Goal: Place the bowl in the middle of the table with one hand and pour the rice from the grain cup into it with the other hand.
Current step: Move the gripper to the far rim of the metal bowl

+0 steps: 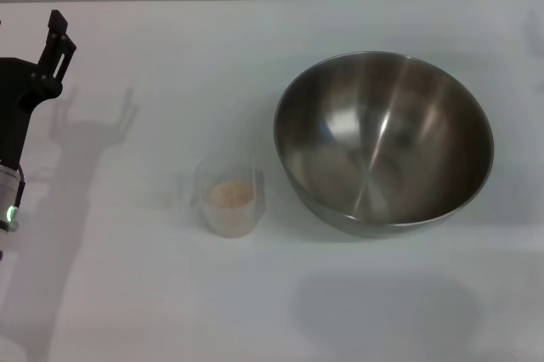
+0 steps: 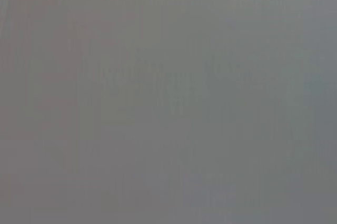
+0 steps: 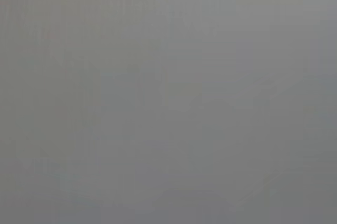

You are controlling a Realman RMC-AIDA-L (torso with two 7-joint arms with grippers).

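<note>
Only the head view shows the scene; both wrist views give nothing but flat grey. On the plain white table (image 1: pixel 127 294) the large round stainless-steel bowl (image 1: pixel 382 137) sits at about three o'clock from centre, empty, and the small clear plastic grain cup (image 1: pixel 229 196) stands upright near it at its eight o'clock, apart from it, holding the pale beige rice (image 1: pixel 230 193). The black left hand (image 1: pixel 58 43) hangs at the nine-o'clock edge, well apart from the cup, fingers wide apart on nothing; the right hand is out of view.
</note>
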